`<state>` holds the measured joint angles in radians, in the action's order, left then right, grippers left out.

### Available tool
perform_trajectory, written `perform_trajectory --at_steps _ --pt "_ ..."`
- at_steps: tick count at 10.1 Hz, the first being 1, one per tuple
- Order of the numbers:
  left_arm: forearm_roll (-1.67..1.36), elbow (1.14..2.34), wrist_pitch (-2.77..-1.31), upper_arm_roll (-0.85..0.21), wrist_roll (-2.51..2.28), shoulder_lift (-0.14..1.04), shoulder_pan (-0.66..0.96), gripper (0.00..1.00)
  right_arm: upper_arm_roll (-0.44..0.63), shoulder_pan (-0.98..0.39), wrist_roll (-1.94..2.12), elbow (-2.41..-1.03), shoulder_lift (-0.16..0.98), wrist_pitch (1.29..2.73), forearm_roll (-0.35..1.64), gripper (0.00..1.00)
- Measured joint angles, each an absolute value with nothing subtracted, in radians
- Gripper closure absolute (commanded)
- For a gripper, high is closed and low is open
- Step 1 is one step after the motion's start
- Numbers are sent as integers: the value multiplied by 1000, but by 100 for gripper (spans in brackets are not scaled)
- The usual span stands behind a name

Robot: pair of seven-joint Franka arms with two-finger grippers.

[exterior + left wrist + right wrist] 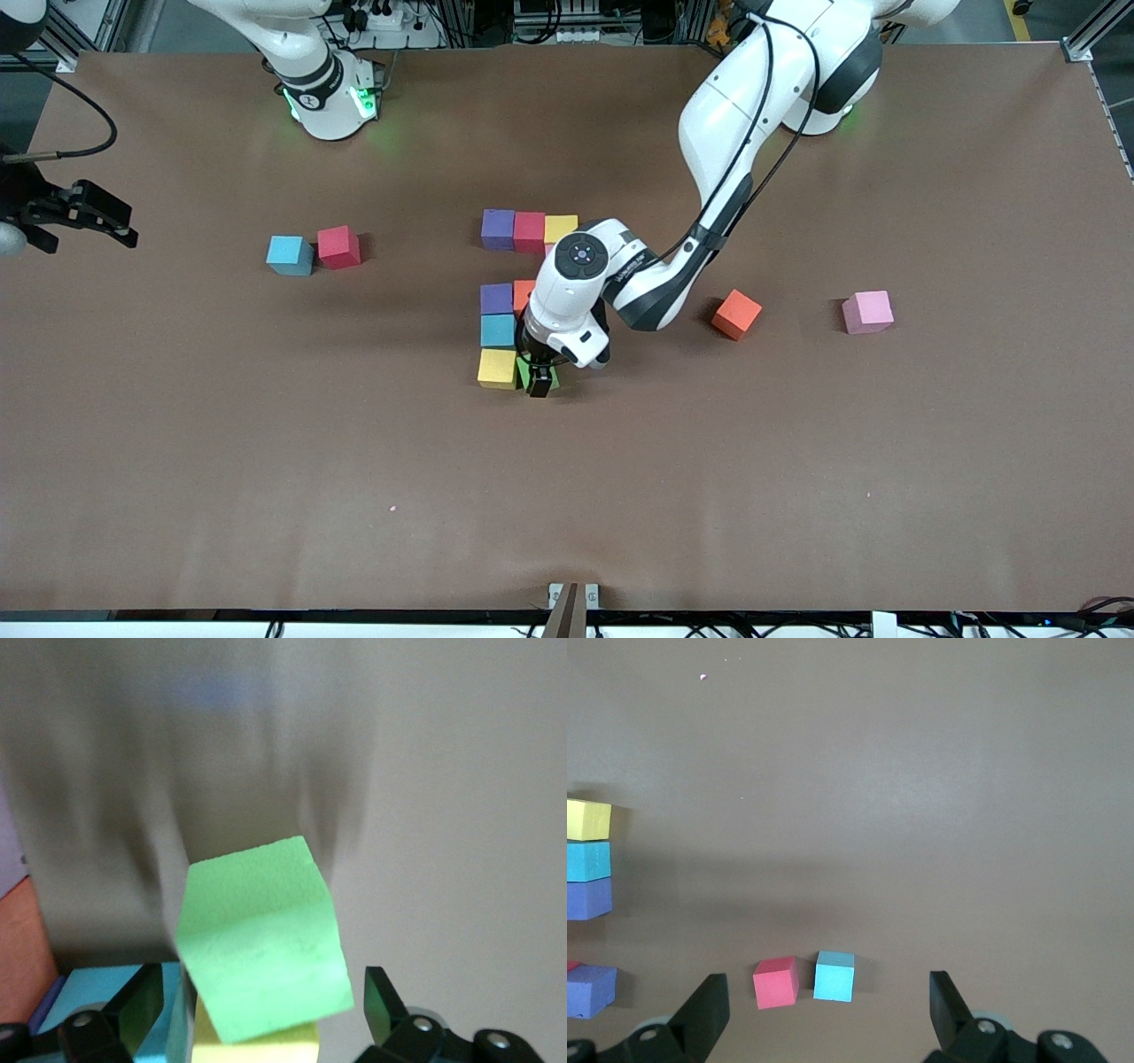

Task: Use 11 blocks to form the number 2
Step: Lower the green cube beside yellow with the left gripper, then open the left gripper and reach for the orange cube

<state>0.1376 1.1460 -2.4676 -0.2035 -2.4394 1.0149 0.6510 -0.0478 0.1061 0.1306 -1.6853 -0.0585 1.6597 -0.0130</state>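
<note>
A partial number 2 lies mid-table: a row of purple (498, 229), red (529, 231) and yellow (560, 227) blocks, then purple (496, 299) beside orange (523, 292), light blue (498, 330) and yellow (497, 368) nearer the front camera. A green block (549, 379) (261, 939) sits tilted beside that nearer yellow block (266, 1045). My left gripper (538, 379) (261, 1005) is down around the green block, open, with gaps on both sides. My right gripper (115, 226) (826, 1010) waits open and empty over the right arm's end of the table.
Loose blocks lie on the brown table: light blue (290, 255) (834, 975) and red (339, 246) (776, 982) toward the right arm's end, orange (737, 314) and pink (867, 312) toward the left arm's end. The left arm's forearm hangs over the figure's middle.
</note>
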Motion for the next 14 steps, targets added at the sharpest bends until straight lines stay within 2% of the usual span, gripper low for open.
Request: perform_trajectory --at_steps 5,6,8,10,14 --pt "138 1143 -2291 -208 -2413 927 576 0 -48 106 131 -1679 -58 1660 -13 0" --pt "138 1144 -2230 -230 -2363 907 528 0 -48 106 131 -1679 -58 1660 -13 0" --pt "138 1178 -2114 -342 -2228 868 377 0 -48 106 131 -1678 -58 1660 -13 0" --pt "138 1301 -2065 -429 -2093 802 243 0 -49 105 131 -1678 -58 1660 -13 0" --pt "138 1715 -2118 -443 -1837 535 129 0 -49 105 131 -1675 -56 1658 -13 0"
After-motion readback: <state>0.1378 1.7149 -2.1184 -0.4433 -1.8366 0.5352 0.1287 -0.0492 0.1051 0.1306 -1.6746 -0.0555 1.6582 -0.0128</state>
